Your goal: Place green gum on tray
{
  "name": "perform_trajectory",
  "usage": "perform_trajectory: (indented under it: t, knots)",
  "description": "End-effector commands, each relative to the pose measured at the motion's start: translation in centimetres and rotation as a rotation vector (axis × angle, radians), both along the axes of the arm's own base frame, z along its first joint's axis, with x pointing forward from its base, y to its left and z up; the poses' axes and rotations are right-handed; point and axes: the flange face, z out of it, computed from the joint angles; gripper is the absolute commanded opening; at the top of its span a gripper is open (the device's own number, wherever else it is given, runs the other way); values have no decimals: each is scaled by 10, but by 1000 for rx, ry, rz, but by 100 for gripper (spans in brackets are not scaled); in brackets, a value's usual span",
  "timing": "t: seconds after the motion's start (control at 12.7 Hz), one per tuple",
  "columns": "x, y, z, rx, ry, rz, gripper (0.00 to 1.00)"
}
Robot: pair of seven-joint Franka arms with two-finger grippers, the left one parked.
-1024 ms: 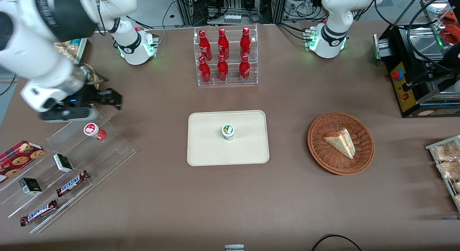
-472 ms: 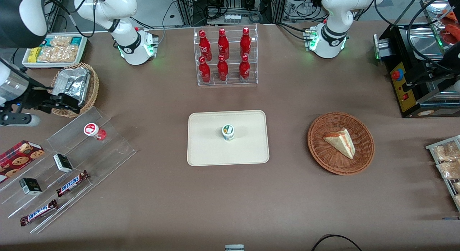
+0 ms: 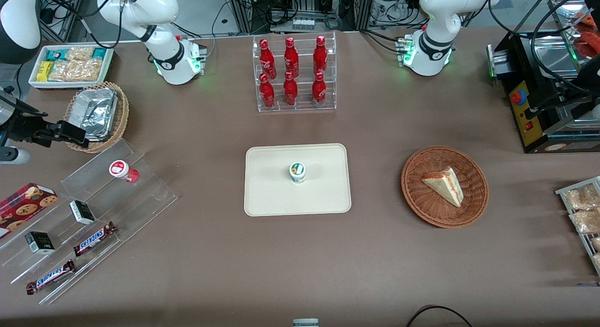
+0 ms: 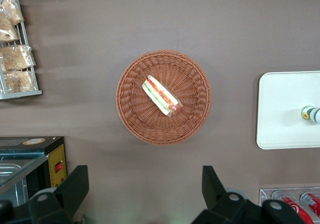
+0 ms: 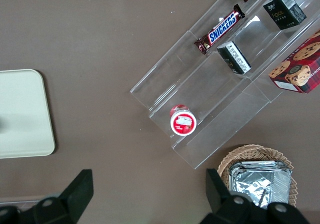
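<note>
Six red bottles (image 3: 290, 74), two Snickers bars (image 3: 93, 239), two wicker baskets (image 3: 444, 186), one tray (image 3: 267, 196), one green gum (image 3: 297, 171)

The gripper (image 5: 147, 196) hangs over the bare brown table (image 5: 100, 43) with its two fingers spread wide, between a corner of the cream tray (image 5: 25, 114) and a wicker basket (image 5: 231, 160) holding a foil container (image 5: 260, 181). Near it, a red-lidded bottle (image 5: 182, 121) stands on a clear stepped stand (image 5: 165, 91). The stand's other steps carry two Snickers bars (image 5: 220, 29), two small black boxes (image 5: 234, 57) and a cookie box (image 5: 297, 68).
</note>
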Motion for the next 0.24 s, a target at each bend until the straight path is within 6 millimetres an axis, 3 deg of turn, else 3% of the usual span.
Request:
perform_trajectory:
  t: [0.0, 0.16]
  knots:
    - [0, 1, 5, 18, 3, 14, 100]
    - [1, 11, 4, 18, 5, 29, 100]
